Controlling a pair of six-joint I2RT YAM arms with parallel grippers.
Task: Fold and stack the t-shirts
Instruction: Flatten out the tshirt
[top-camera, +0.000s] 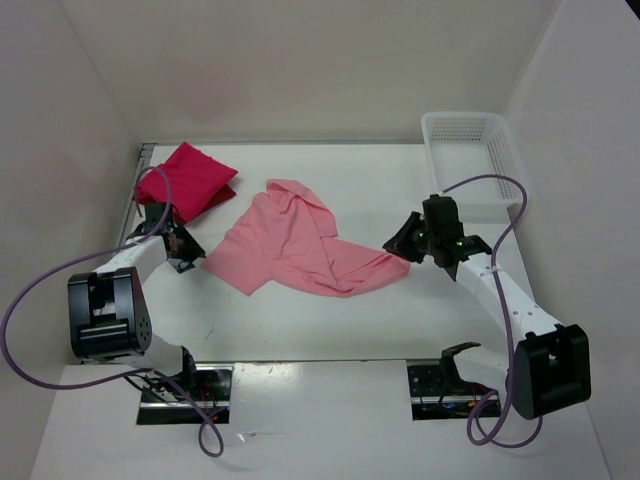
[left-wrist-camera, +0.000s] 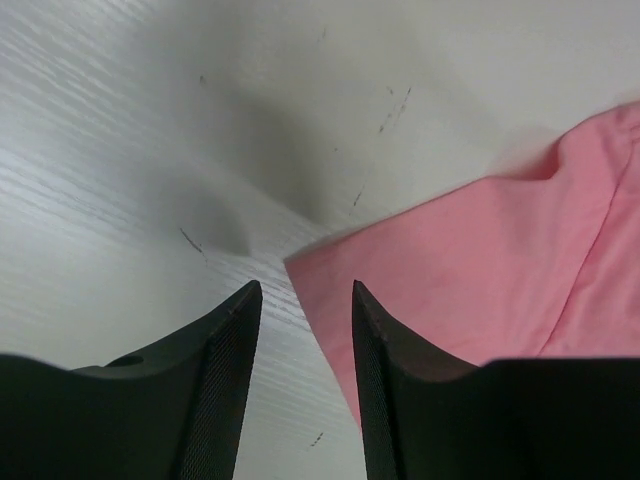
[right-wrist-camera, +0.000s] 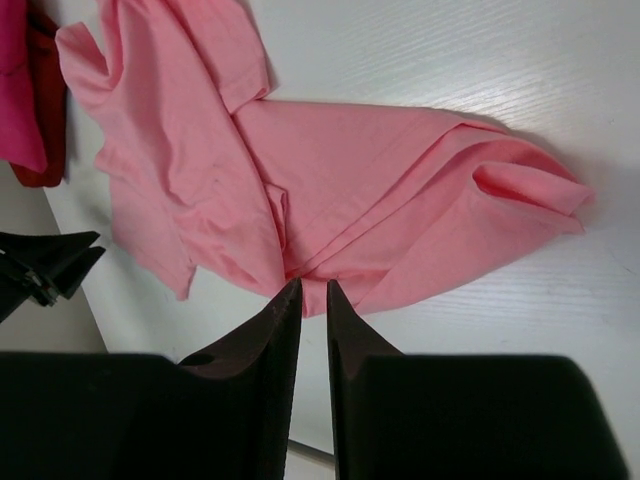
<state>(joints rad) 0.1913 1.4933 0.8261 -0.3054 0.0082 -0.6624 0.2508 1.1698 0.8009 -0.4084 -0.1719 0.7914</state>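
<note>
The light salmon pink t-shirt (top-camera: 300, 245) lies crumpled mid-table. My right gripper (top-camera: 405, 242) is at its right end. In the right wrist view the jaws (right-wrist-camera: 313, 287) stand almost together, holding nothing, above the pink t-shirt (right-wrist-camera: 330, 170), whose folds run together behind the tips. My left gripper (top-camera: 187, 252) is open beside the shirt's left corner. In the left wrist view that pink corner (left-wrist-camera: 470, 270) reaches behind the right fingertip, with bare table in the gap (left-wrist-camera: 305, 292). The bright crimson t-shirt (top-camera: 185, 175) lies folded on the dark red t-shirt (top-camera: 218, 200) at the back left.
A white perforated basket (top-camera: 465, 150) stands at the back right corner. White walls close in the table on three sides. A purple cable loops from each arm. The left gripper's dark fingers (right-wrist-camera: 50, 265) show in the right wrist view.
</note>
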